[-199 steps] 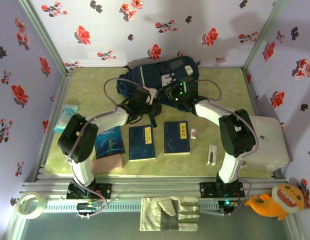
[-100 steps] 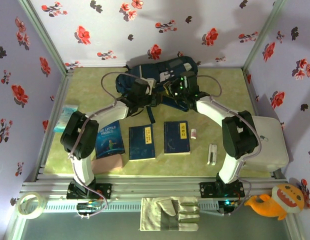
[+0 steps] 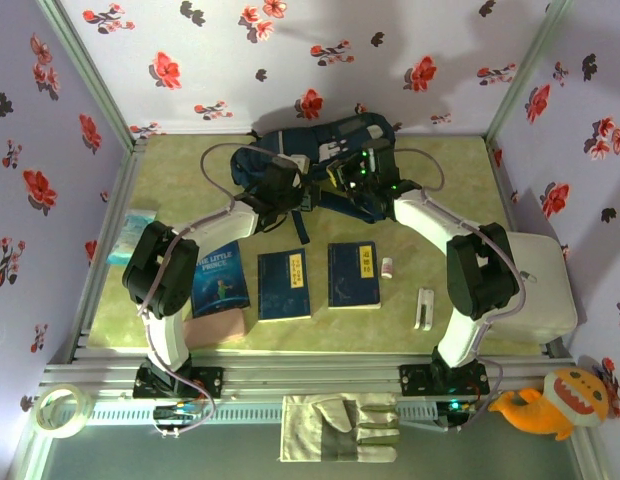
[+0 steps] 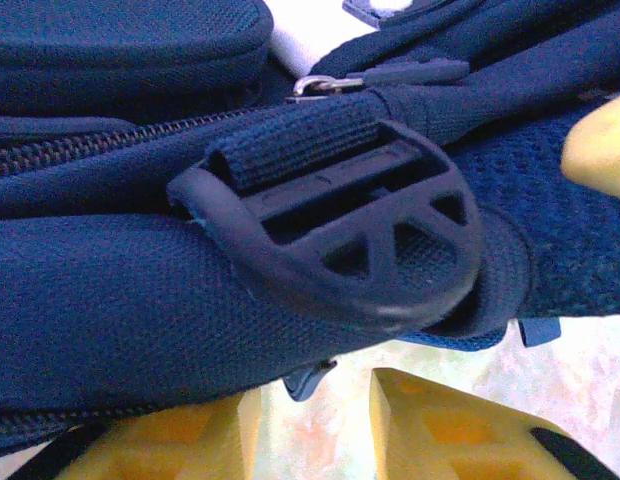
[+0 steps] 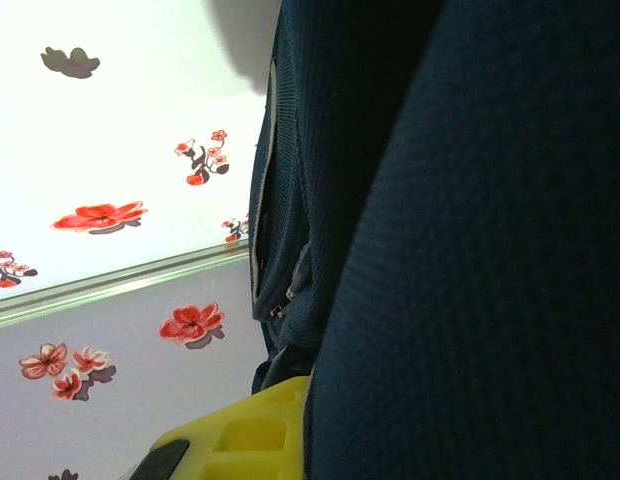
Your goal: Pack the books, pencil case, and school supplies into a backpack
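The dark navy backpack (image 3: 325, 150) lies at the back of the mat, with both grippers at its near edge. My left gripper (image 3: 290, 188) is open. Its yellow fingers (image 4: 445, 430) stand apart under the backpack's fabric (image 4: 120, 300), below a black strap buckle (image 4: 340, 240), and a small dark tab (image 4: 308, 380) hangs loose over the gap. My right gripper (image 3: 356, 183) is shut on backpack fabric (image 5: 470, 300), which presses against one yellow finger (image 5: 250, 430) and hides the other. The three books (image 3: 284, 284) lie in a row, with the pink pencil case (image 3: 215, 328) nearer. The white tube (image 3: 388, 267) and bar (image 3: 424, 308) lie to their right.
A pale blue packet (image 3: 130, 235) lies by the left wall. A white box (image 3: 538, 285) stands at the right edge. Beyond the front rail sit a work glove (image 3: 340, 428), a tape roll (image 3: 55, 410) and an orange plush toy (image 3: 545, 400). Flowered walls enclose the mat.
Both grippers have moved toward the back wall, and the backpack's near edge has been pushed and bunched that way. The left jaws have narrowed slightly.
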Robot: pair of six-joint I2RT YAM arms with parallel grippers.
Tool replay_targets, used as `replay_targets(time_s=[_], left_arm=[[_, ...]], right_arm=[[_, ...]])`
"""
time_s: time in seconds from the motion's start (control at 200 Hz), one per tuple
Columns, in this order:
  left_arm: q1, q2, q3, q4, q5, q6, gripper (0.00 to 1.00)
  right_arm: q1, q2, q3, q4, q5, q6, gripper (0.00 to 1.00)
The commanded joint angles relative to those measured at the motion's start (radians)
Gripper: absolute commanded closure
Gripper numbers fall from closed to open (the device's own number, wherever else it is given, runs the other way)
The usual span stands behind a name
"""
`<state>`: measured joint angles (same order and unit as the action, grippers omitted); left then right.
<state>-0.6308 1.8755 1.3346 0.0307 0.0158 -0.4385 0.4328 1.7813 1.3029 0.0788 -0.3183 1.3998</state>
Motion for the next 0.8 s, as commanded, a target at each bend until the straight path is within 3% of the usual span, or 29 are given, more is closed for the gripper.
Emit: replay_targets(time_s=[0.0,0.415,0.66,0.795], left_arm=[[0.005,0.002,0.043,0.04,-0.047,0.021,0.68],[0.005,0.009,0.031,0.073,-0.07,0.048,0.84],[0.006,-0.019,-0.009,0.078,-0.07,0.086,1.0],[0.026,-0.062,-0.068,0.085,-0.049,0.098,1.0]], right_arm=[[0.012,-0.069,0.049,0.059,-0.05,0.027,0.9],[0.011,-0.065,0.039,0.064,-0.048,0.031,0.9],[0.004,-0.069,0.026,0.054,-0.034,0.027,0.91],[-0.01,-0.081,0.005,0.047,-0.022,0.018,0.92]])
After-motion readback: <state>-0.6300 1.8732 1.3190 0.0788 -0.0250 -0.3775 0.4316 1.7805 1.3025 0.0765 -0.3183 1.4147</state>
